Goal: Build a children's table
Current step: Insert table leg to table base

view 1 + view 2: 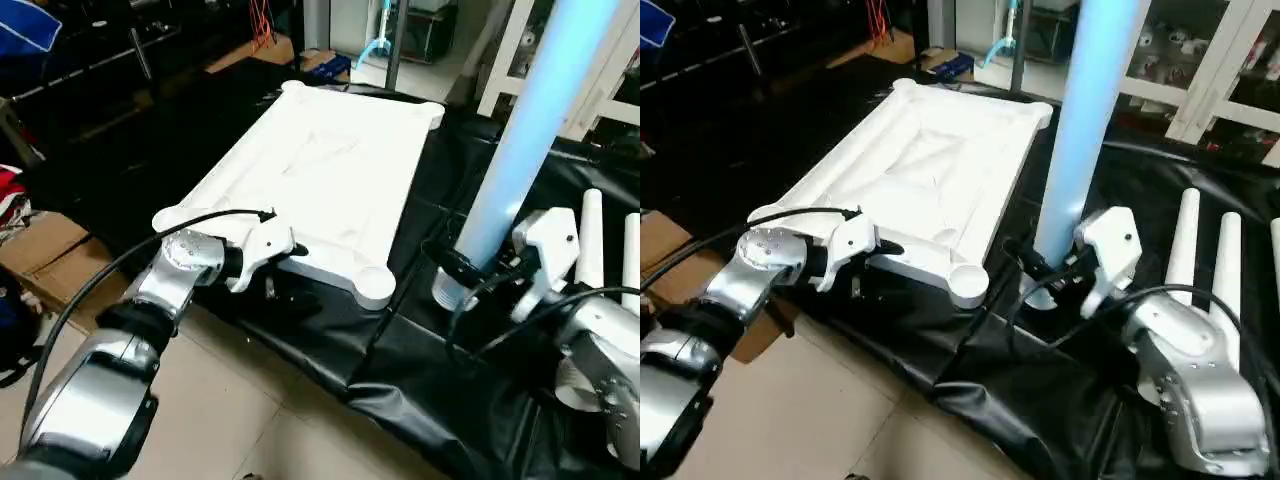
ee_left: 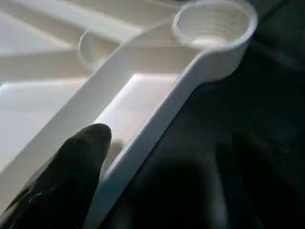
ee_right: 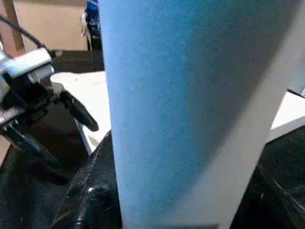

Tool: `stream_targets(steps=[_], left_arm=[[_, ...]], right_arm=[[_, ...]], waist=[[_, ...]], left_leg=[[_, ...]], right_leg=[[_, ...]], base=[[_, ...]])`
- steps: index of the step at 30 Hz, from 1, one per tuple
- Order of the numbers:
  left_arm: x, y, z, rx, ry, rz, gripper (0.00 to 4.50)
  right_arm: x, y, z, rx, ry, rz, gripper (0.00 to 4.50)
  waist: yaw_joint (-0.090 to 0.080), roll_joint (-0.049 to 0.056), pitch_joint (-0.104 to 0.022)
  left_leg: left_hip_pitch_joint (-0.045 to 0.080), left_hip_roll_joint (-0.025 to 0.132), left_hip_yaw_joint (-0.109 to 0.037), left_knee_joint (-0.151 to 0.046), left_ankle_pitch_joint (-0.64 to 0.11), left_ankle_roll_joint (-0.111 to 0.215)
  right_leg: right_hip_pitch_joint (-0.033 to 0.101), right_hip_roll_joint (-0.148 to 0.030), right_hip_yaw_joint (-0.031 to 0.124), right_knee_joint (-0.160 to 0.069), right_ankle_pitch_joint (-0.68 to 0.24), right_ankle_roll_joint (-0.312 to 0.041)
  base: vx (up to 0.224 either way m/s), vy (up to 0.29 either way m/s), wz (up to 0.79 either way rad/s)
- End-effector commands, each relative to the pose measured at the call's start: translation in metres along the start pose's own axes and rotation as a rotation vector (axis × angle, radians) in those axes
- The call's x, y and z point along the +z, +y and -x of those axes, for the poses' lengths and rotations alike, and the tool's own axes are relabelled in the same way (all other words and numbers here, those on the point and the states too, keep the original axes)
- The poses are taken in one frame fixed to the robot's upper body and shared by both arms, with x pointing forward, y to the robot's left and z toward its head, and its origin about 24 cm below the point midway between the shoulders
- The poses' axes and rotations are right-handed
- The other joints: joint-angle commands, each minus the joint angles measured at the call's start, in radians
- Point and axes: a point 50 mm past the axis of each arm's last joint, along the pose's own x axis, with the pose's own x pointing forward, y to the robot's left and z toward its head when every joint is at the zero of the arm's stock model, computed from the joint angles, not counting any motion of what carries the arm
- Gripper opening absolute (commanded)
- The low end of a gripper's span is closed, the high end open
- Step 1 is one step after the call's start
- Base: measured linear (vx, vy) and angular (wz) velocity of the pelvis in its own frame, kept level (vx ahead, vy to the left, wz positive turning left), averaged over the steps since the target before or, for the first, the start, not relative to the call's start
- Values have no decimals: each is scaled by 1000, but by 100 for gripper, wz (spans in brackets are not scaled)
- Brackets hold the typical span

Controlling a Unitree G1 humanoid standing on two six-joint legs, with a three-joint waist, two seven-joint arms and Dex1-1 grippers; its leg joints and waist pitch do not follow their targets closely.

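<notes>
Leg (image 1: 1085,140) gripped by right hand (image 1: 1045,272), seemingly firm

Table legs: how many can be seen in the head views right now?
4. One leg stands upright in the right pincer, beside the table top. Three more legs lie side by side on the black sheet. Others may lie outside the view.

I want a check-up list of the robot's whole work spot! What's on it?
Surface: black sheet over a table.
Job's things: table top lying ribs-up; one leg held upright; spare legs lying on the sheet.
Clutter: nothing seen on the sheet.
Claws: left claw open, straddling the top's near edge; right claw shut on the leg's lower end.
Cables: black cable along the left arm.
Surroundings: cardboard; white glass-door cabinet.
</notes>
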Motion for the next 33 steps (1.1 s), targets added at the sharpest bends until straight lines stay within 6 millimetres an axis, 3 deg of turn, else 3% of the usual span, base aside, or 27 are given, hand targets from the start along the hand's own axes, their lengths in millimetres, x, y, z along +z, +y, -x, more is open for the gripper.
stream_targets(steps=[1, 2, 4, 9, 11, 15, 16, 17, 24, 33], left_arm=[[1, 5, -2, 17, 42, -23, 445], [1, 6, -2, 21, 55, -28, 445], [3, 7, -3, 6, 61, -21, 445], [8, 0, -8, -121, 10, 33, 445], [13, -15, -17, -271, -51, 66, 445], [13, -29, -24, -372, -69, 56, 445], [12, -36, -24, -410, -68, 48, 445], [12, -37, -24, -415, -71, 45, 445], [22, -31, -19, -243, -158, -51, 445], [20, -24, -13, -108, -153, -94, 445]], right_arm=[[7, 0, -3, 16, -30, 16, 186], [8, 2, -2, 22, -33, 15, 186], [9, 0, -3, 21, -34, 15, 186], [10, -3, -5, 10, -37, 28, 186], [11, -4, -5, 1, -40, 37, 186], [10, -5, -5, -7, -39, 37, 186], [10, -4, -4, 0, -36, 38, 186], [10, -4, -4, 1, -36, 38, 186], [13, -6, -9, -34, -67, 32, 186], [9, -10, -10, -80, -78, 4, 186]], waist=[[1, -13, -87], [2, -6, -89], [6, -12, -90], [9, -5, -93], [11, -15, -93], [15, -16, -93], [13, -29, -93], [15, -24, -94], [10, -28, -87], [7, -26, -87]], left_leg=[[23, 35, -14, -47, 160, 113], [26, 37, -16, -45, 171, 119], [24, 38, -16, -44, 192, 127], [25, 40, -18, -41, 226, 139], [23, 38, -16, -40, 231, 148], [20, 40, -15, -37, 246, 169], [20, 40, -14, -38, 246, 176], [17, 41, -16, -38, 245, 175], [19, 43, -14, -42, 196, 176], [21, 41, -14, -40, 228, 178]], right_leg=[[70, -54, 18, -26, 529, -308], [68, -54, 16, -24, 541, -308], [69, -55, 17, -21, 565, -309], [67, -58, 14, -13, 610, -320], [69, -58, 15, -9, 632, -325], [70, -60, 14, -5, 660, -322], [71, -58, 14, -8, 658, -315], [74, -61, 14, -3, 659, -313], [67, -61, 13, -18, 514, -304], [62, -57, 12, -15, 512, -295]], base=[[0, 0, 0], [0, 0, 0], [0, 0, 0], [0, 0, 0], [0, 0, 0], [0, 0, 0], [0, 0, 0], [0, 0, 0], [0, 0, 0], [0, 0, 0]])
